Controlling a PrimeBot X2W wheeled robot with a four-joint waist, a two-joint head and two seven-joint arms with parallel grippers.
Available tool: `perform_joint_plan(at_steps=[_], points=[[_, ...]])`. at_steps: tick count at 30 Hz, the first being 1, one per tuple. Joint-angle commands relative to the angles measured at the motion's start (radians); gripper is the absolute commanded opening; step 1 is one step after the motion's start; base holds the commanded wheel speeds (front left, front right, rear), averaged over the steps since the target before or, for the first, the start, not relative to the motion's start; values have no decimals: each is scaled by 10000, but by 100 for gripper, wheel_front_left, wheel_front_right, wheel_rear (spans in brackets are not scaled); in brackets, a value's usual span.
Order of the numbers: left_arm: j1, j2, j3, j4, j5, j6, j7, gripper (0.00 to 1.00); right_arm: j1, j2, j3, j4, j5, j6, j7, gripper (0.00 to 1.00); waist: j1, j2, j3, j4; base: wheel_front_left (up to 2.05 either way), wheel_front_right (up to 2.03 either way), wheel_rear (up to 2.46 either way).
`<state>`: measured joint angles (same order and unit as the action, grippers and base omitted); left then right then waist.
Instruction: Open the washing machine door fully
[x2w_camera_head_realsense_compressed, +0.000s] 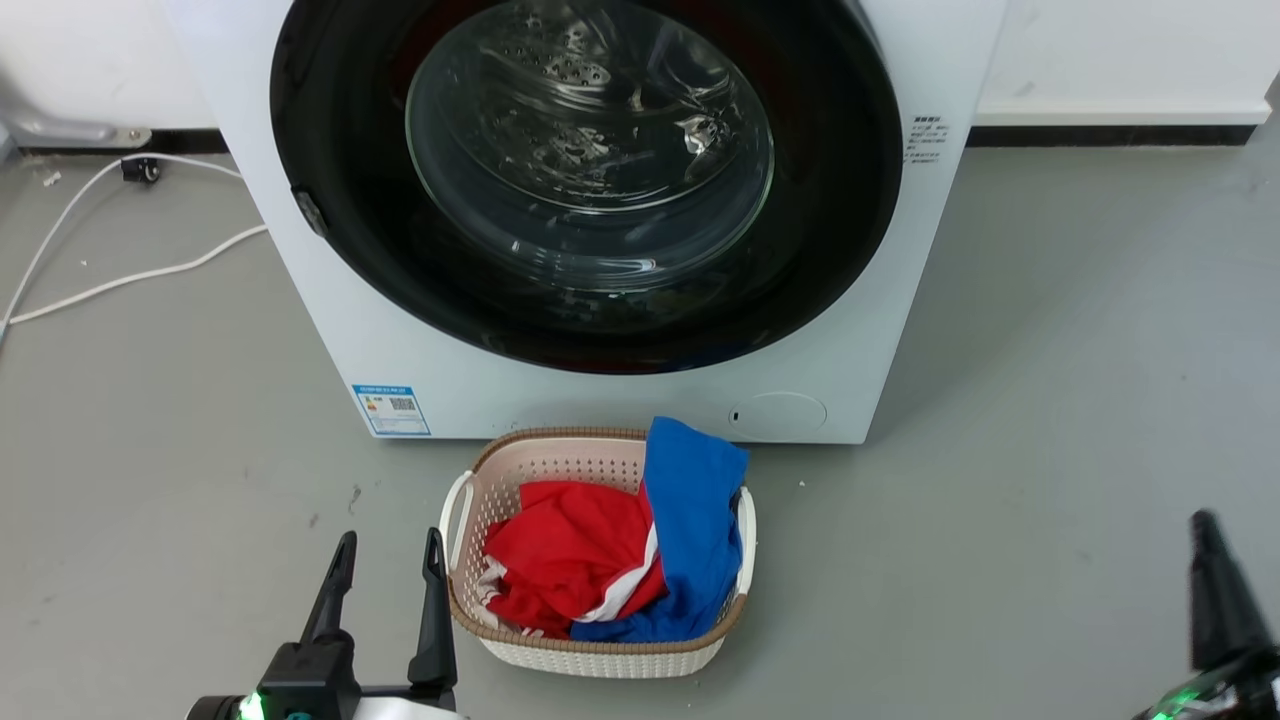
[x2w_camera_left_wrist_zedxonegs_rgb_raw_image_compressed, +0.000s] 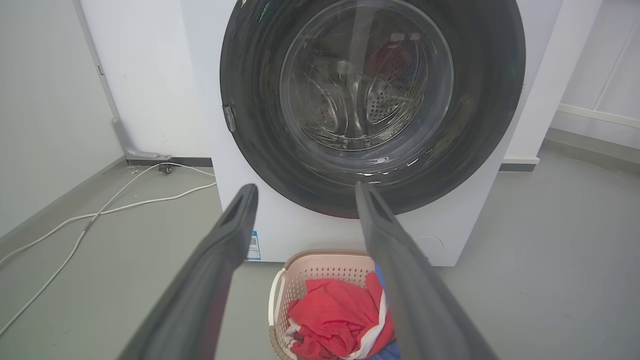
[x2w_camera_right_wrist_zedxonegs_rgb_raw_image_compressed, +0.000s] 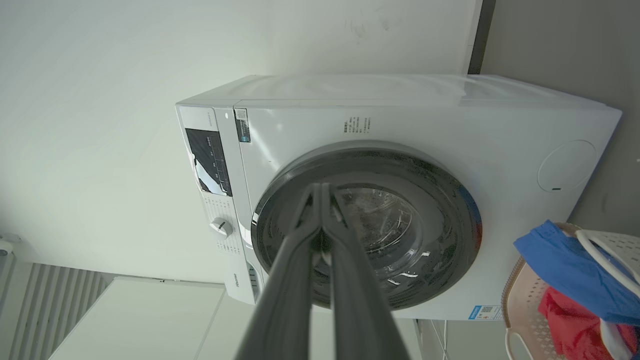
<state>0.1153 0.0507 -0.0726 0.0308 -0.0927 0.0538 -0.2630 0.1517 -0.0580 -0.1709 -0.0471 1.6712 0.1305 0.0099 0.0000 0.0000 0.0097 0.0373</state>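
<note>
The washing machine (x2w_camera_head_realsense_compressed: 330, 340) is a white front-loader standing right ahead. Its washing machine door (x2w_camera_head_realsense_compressed: 590, 160), a glossy black disc with a clear glass bowl, lies shut flush against the front; a small latch piece (x2w_camera_head_realsense_compressed: 308, 210) sits on its left rim. My left gripper (x2w_camera_head_realsense_compressed: 390, 540) is open well above the floor, well short of the machine, and its wrist view looks ahead at the door (x2w_camera_left_wrist_zedxonegs_rgb_raw_image_compressed: 372, 90) between the spread fingers (x2w_camera_left_wrist_zedxonegs_rgb_raw_image_compressed: 235, 225). My right gripper (x2w_camera_head_realsense_compressed: 1205, 540) is at the lower right, far from the door (x2w_camera_right_wrist_zedxonegs_rgb_raw_image_compressed: 370, 225), and its fingertips (x2w_camera_right_wrist_zedxonegs_rgb_raw_image_compressed: 318, 187) meet on nothing.
A pale laundry basket (x2w_camera_head_realsense_compressed: 560, 437) with red and blue clothes stands on the grey floor just before the machine, between my grippers. White cables (x2w_camera_head_realsense_compressed: 130, 275) trail over the floor at the left. A wall runs behind the machine.
</note>
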Motion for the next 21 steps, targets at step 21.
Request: perform_joint_plan(at_steps=[21], points=[[-1618, -4, -79, -708, 274, 112, -28, 100, -5541, -2454, -1596, 2283, -29, 4, 1760, 0, 0, 0, 2787, 281, 0, 0, 0]])
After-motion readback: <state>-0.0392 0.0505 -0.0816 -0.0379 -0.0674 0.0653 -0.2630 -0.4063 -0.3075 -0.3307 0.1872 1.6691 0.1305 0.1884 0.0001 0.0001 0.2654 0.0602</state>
